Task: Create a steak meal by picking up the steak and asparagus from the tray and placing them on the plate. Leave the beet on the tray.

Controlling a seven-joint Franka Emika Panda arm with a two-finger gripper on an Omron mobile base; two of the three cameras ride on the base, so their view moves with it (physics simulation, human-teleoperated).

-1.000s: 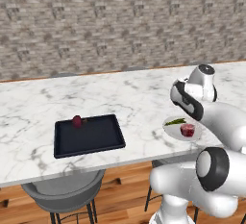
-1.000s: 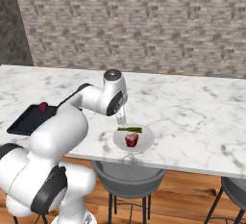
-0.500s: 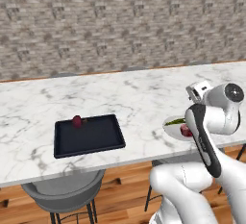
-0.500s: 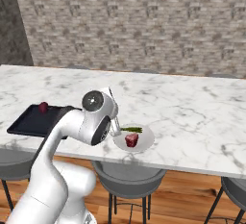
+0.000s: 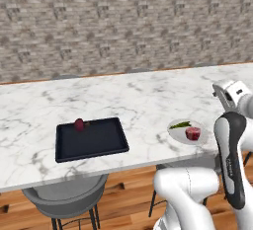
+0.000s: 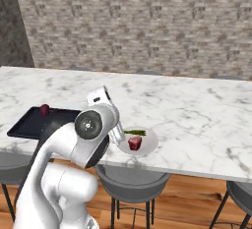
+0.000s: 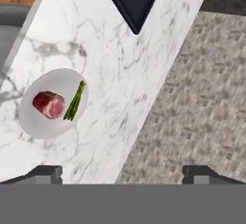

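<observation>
Now steak (image 7: 48,105) and asparagus (image 7: 75,101) lie on the plate (image 7: 45,128), beet (image 5: 79,124) on the tray (image 5: 101,141) as intended, my fingers (image 7: 44,172) seemingly spread and empty.

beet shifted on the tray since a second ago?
No. The beet sits at the tray's far-left rim as before, with the tray placed the same on the marble counter.

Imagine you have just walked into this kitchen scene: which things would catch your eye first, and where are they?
The small round plate near the marble counter's front edge draws the eye: the reddish steak and green asparagus lie on it side by side. To its left, the black tray holds just the dark beet at its far rim.
</observation>
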